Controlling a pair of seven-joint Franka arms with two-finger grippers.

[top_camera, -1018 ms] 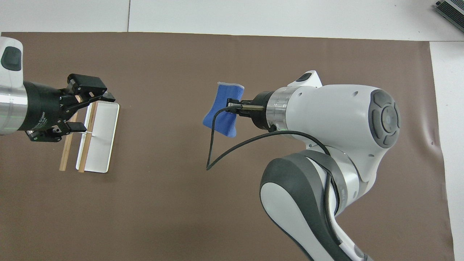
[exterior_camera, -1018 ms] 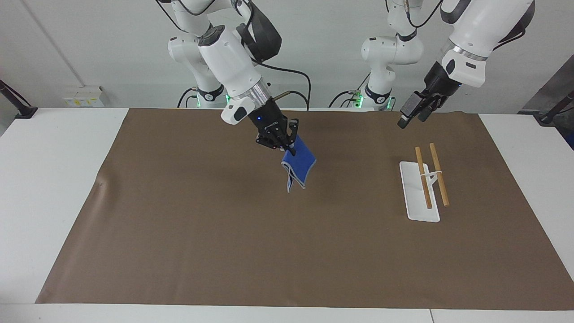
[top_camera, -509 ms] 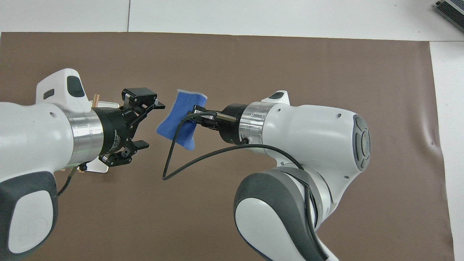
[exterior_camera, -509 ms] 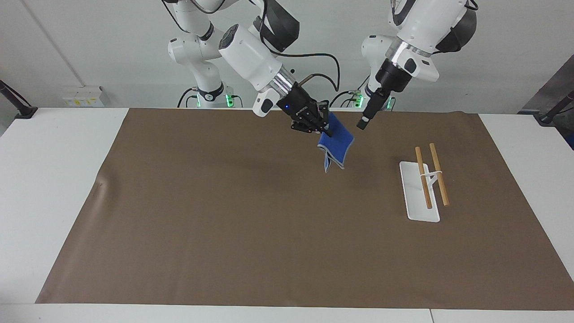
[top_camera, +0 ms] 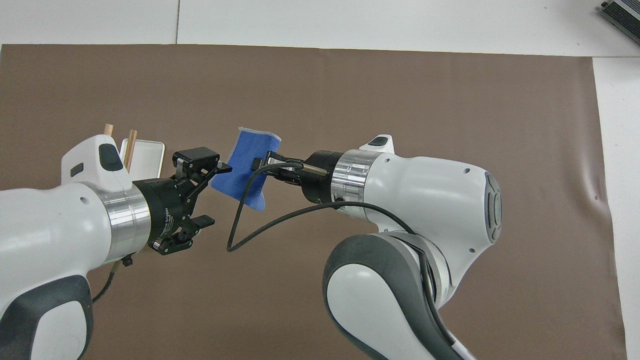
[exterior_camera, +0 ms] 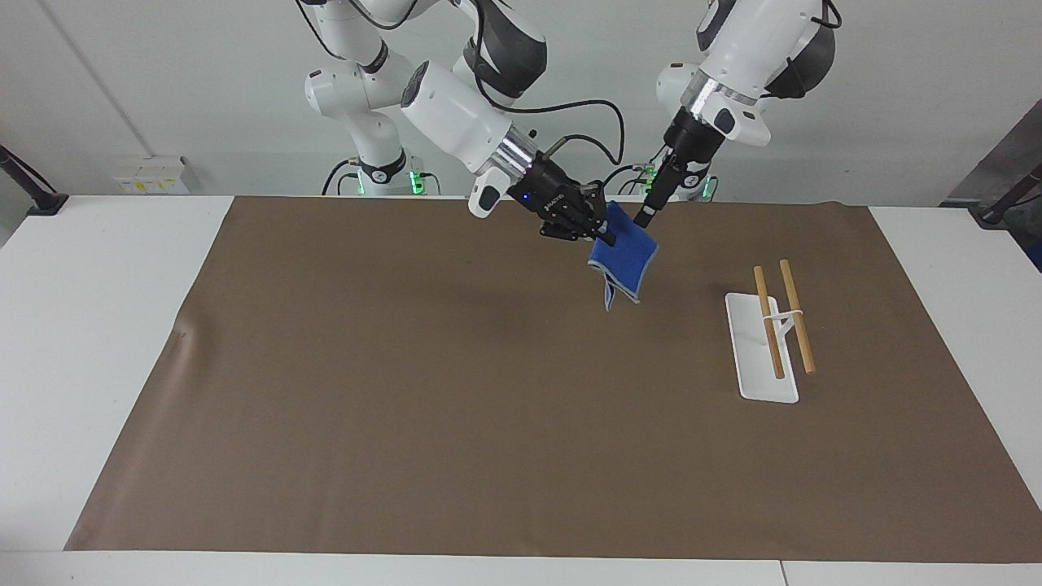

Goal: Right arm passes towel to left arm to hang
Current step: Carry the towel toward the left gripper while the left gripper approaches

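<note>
Right hand: clamped on the upper part of the towel, held up in the air over the brown mat, toward the edge of the surface where the robots stand and toward the left arm's end.
Towel: bright blue, hanging folded from that grip with its lower corner free and clear of the mat; in the overhead view it sits between the two hands.
Why held so: gripped near one edge, the cloth drops as a flat flap, which leaves a bare edge facing the left arm to take. That reads as a presentation for the hand-over.
Left hand: fingers apart, one tip at the towel's free edge; from the facing view it looks touching or just beside the cloth, not yet closed on it.
Rack: white base with two wooden rails, on the mat near the left arm's end, well apart from both hands. It is placed within the left arm's reach, which is likely why the cloth changes hands.
Change over the last second: the right hand has carried the towel from over the middle of the mat toward the left arm's end and higher up; the left hand has swung away from above the rack to meet it, and the gap seen half a second ago has closed.
Stage: judged as just before the left hand's grasp; hanging not yet begun.
</note>
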